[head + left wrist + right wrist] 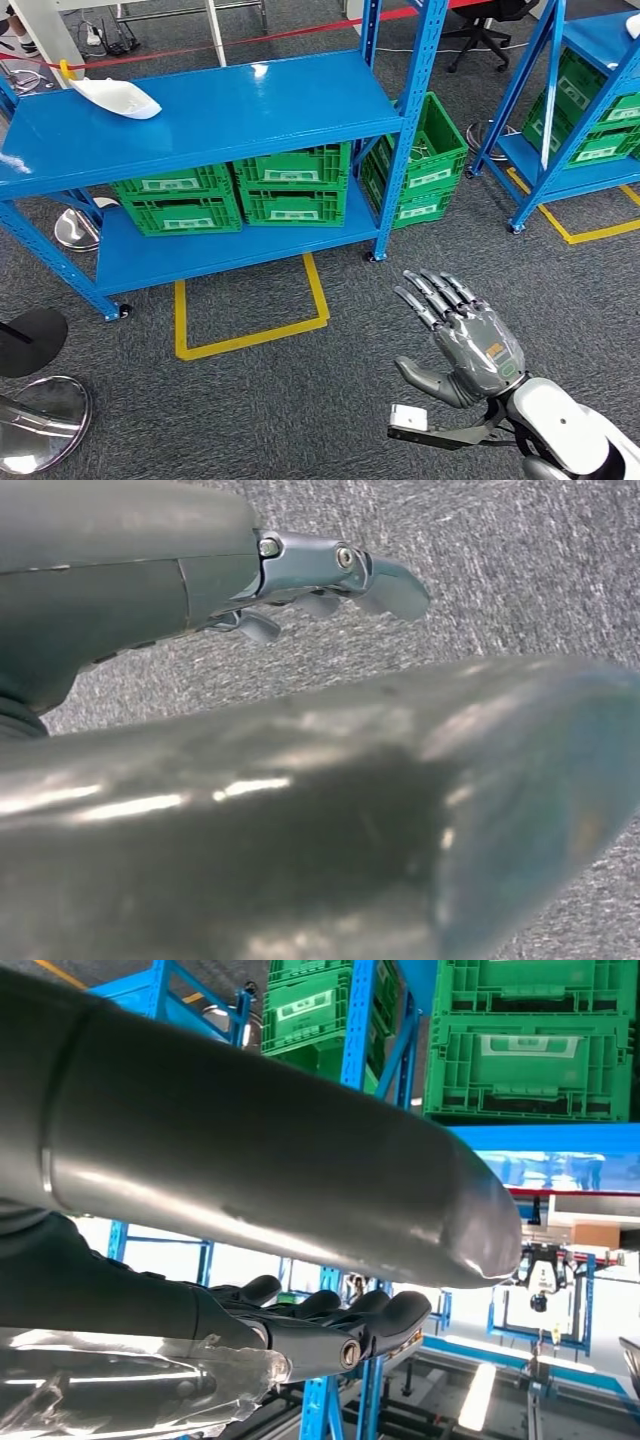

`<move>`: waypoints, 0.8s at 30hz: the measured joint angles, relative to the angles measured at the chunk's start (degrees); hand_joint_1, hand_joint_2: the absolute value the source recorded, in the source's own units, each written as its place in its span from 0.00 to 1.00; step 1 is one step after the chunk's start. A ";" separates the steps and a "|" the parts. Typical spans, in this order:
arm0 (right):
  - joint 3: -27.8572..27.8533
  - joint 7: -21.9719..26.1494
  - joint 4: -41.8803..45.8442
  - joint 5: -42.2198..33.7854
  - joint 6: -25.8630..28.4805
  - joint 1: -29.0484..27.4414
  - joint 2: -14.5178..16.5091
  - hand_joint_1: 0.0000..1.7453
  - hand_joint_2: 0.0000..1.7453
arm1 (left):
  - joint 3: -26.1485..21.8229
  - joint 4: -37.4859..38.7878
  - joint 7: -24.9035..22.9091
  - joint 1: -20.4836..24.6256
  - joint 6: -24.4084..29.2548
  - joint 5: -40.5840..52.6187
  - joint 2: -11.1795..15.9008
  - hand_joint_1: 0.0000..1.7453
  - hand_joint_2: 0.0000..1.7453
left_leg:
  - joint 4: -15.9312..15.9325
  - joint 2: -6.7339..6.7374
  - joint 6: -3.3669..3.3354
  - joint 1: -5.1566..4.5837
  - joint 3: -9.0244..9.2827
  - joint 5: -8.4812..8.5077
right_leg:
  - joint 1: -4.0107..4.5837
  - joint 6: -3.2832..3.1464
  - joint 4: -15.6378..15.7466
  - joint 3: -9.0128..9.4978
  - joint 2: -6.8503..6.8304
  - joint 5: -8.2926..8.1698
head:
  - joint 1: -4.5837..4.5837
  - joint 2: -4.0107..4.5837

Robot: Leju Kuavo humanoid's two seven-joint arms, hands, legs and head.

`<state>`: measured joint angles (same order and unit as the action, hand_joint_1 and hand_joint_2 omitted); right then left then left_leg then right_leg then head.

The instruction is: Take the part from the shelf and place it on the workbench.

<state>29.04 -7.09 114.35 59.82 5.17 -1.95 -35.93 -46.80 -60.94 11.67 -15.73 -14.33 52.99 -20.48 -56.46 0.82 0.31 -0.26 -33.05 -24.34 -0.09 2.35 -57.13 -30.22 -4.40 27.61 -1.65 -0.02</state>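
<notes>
Head view: white part (117, 97) lies flat on the blue shelf (226, 115) top, near its left end. Looks like thin rigid moulded plastic, light, glossy, likely slippery; best gripped across the broad middle. Right hand (460, 340) empty, fingers spread, well short of it. Left hand (226, 580) empty, fingers extended over carpet.

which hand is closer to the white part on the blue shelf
Probably right, though neither is close. The right hand hangs open over the carpet, well short of the white part on the shelf. The left hand faces only carpet.
</notes>
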 joint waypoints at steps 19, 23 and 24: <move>1.88 2.59 -1.56 -2.26 1.14 2.62 0.51 0.00 0.00 | 1.66 -0.74 -3.05 -0.88 1.68 -4.66 -0.05 0.00 0.00 | 0.00 0.01 -0.04 -0.01 -0.01 0.03 | -0.01 0.01 0.00 0.08 0.05 -0.01 | 0.00 0.00; 2.21 2.49 -1.91 -3.25 0.30 2.82 0.46 0.00 0.00 | 1.57 -0.74 -2.66 -0.80 0.49 -3.75 -0.04 0.00 0.00 | 0.00 0.01 -0.04 -0.01 0.00 0.02 | -0.01 0.01 0.00 0.00 0.04 -0.01 | 0.00 0.00; 2.30 2.07 -2.01 -4.23 -0.92 2.80 0.41 0.00 0.00 | 1.46 -0.74 -2.59 -0.74 -0.02 -3.33 -0.04 0.00 0.00 | 0.00 0.01 -0.04 -0.01 0.00 0.02 | -0.01 0.01 0.00 -0.10 0.04 -0.01 | 0.00 0.00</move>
<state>31.34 -5.02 112.34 55.59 4.26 0.85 -35.52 -45.34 -61.68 9.08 -16.47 -14.35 49.66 -20.52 -56.46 0.83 0.26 -0.27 -33.04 -24.32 -0.10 2.36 -57.13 -30.32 -4.36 27.61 -1.65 -0.02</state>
